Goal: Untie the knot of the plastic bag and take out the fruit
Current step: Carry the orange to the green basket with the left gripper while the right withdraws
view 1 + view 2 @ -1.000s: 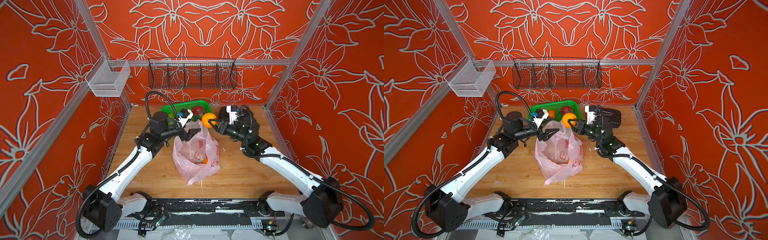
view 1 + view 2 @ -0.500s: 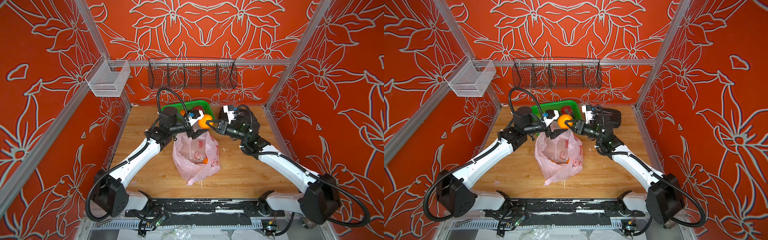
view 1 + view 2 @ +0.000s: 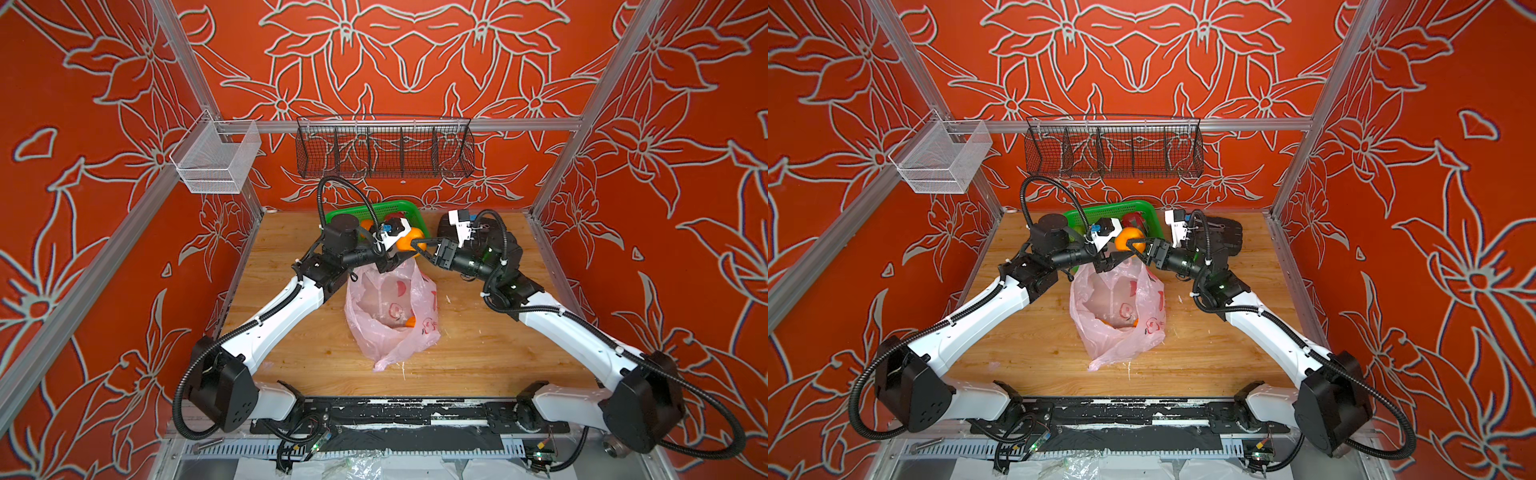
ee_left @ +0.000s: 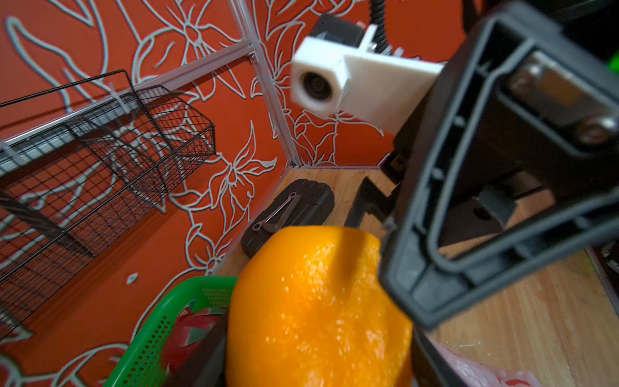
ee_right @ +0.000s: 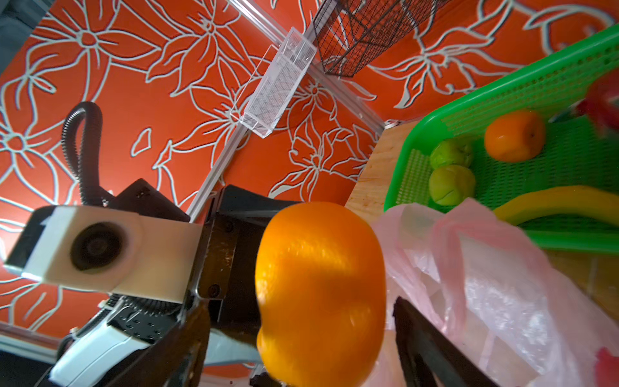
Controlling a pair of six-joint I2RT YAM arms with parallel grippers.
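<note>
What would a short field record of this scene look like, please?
Held fruit: orange, raised next to the green basket
Left jaws: closed on the orange
Right jaws: open, clear of it on one side
Bag: plastic bag, mouth open, slumped
In bag: one small orange fruit visible
In basket: banana, two green apples, another orange

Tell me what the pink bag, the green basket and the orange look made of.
The plastic bag: thin plastic film, translucent, crinkled, glossy. The green basket: rigid moulded plastic, perforated walls, slight sheen. The orange: probably toy plastic or foam; dimpled, evenly shiny skin, cannot be sure.
</note>
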